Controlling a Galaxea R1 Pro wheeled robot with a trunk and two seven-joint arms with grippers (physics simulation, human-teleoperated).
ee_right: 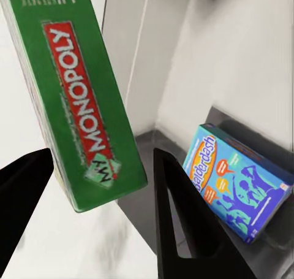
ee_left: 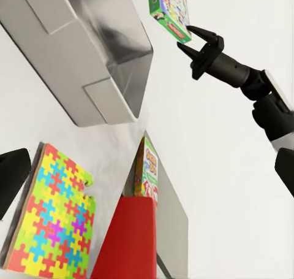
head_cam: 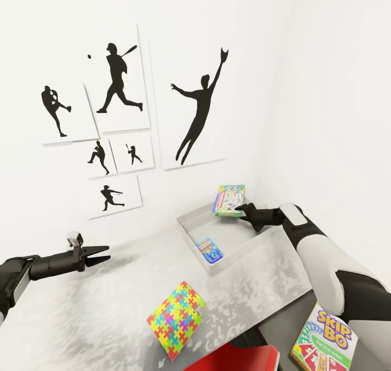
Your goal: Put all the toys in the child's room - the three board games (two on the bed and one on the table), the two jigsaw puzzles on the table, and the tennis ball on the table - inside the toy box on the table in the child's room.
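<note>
- Two grippers noted. The left gripper (head_cam: pixel 100 254) hangs over the worktop (head_cam: pixel 98 311), jaws apart, holding nothing.
- Jigsaw puzzle (head_cam: pixel 175 320) lies flat at the worktop's near edge, turned diagonally, no corner overhanging.
- Toy box (head_cam: pixel 233 254), grey and open-topped, sits towards the corner; it contains one blue Balderdash game (ee_right: pixel 237 179) leaning against an inner wall.
- Monopoly game (head_cam: pixel 228 200) is above the box's far rim; the right wrist view shows its long axis roughly upright.
- Right gripper (head_cam: pixel 243 212) is at the Monopoly game's edge, holding it between the jaws.
- Skip-Bo game (head_cam: pixel 325 345) lies below the right arm.
</note>
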